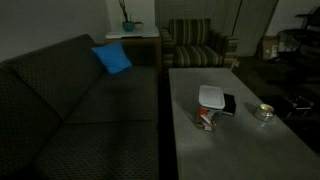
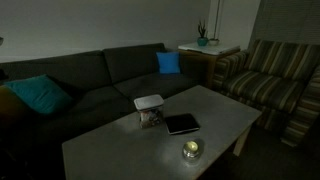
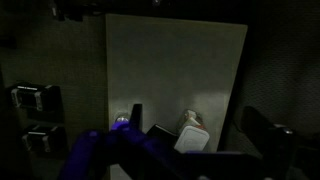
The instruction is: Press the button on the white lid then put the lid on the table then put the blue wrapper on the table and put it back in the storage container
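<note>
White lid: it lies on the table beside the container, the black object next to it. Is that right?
No. The lid sits on top of the container, not beside it on the table; both exterior views show this. The black object is next to it.

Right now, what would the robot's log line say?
white lid: on storage container | table: also holds flat black object, round silvery dish | gripper: open, empty, above table

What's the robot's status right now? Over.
Gripper open, empty, above the table. White lid sits on the box. Black pad lies beside, not blocking.
</note>
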Tool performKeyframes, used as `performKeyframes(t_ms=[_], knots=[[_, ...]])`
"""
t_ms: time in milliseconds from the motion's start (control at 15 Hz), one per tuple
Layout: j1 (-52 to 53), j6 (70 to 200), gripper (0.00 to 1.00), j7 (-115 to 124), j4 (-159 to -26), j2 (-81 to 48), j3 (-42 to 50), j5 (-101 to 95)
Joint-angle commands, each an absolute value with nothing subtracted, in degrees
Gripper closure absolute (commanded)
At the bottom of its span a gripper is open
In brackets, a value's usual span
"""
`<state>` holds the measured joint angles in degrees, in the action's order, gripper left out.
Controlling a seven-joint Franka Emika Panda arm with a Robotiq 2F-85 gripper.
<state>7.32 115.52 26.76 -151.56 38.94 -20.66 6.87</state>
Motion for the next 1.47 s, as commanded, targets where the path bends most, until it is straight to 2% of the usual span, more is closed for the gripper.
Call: performKeyframes(t_ms=[0, 533, 1000, 1067, 1400], knots=[[7.92, 115.45, 0.0, 27.09, -151.49, 38.8, -20.09, 6.44], [3.67, 118.26, 0.0, 34.1, -150.29, 35.08, -19.56, 5.94], [3.72, 128.59, 0.0, 38.02, -148.38, 23.9, -16.95, 9.41], [3.98, 125.45, 0.0, 38.95, -149.41, 28.22, -17.94, 6.79], [3.61, 128.17, 0.0, 40.23, -149.0, 24.46, -17.53, 6.04]])
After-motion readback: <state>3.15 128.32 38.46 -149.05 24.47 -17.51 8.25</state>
